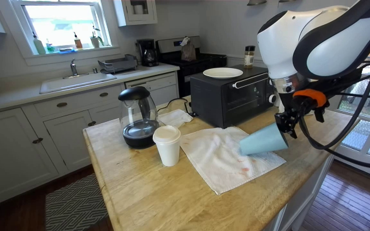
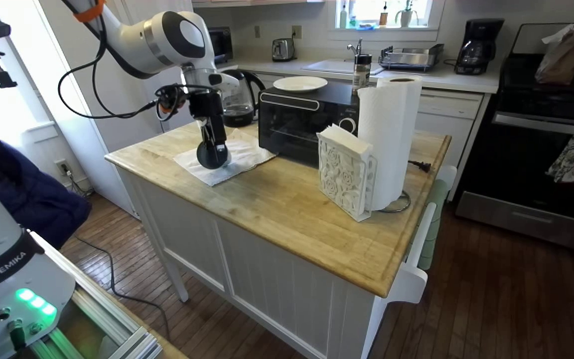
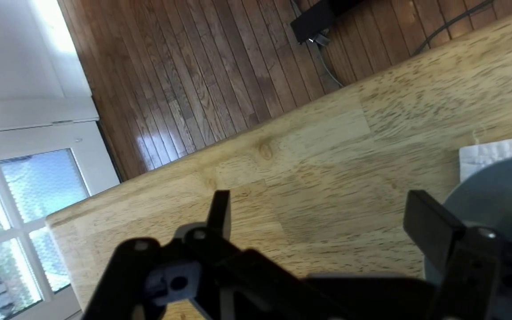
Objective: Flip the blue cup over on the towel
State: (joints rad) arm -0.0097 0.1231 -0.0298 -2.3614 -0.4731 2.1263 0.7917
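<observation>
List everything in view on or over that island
Towel: one, white, on island
Tumbler: one, blue, tilted over towel
Glass kettle: one, black-trimmed, on island
Lidded cup: one, white, beside kettle
Crumpled sheet: one, white, beside kettle
Toaster oven: one, black, beside towel
Plate: one, white, atop oven
Seasoning jar: one, black-capped, atop oven
Paper towel roll: one, white, beside oven
Napkin holder: one, white, beside roll
Cord: at least one, black, near roll
Gripper: one, black, open, at tumbler's mouth
Arm: one, mostly white, over island

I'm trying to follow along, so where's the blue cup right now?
Right of centre in an exterior view, the blue cup is tilted over the towel, its wide end at the hand.
</observation>
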